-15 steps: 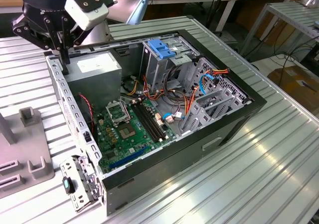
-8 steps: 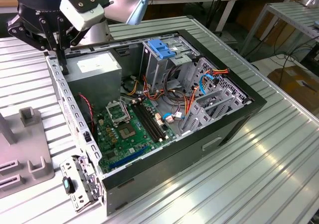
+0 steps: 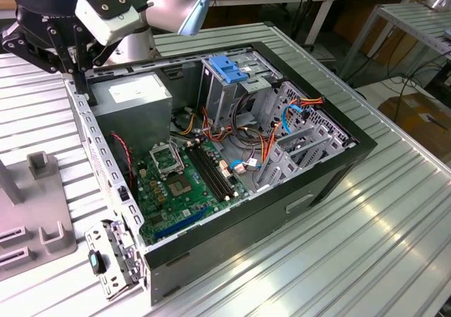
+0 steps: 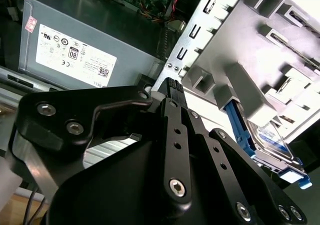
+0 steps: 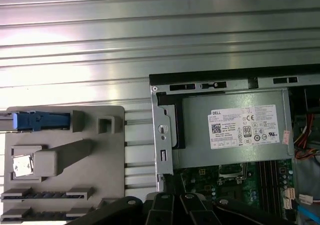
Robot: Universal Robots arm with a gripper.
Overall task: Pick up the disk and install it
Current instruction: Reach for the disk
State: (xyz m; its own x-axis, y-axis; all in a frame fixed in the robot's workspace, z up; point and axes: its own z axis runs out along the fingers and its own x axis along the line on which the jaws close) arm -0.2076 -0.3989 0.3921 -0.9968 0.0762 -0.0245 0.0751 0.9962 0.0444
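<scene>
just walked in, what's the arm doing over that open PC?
The arm's gripper hangs over the edge of the open computer case, next to the grey power supply. It is not holding the disk. The disk, in its blue frame, sits in a slot of the grey holder on the table beside the case. So the disk has not been picked up or installed yet.

A white sticker [image 5: 243, 126] of fine print, certification marks and a square code is borne by the large grey metal box [image 5: 196, 147].
</scene>
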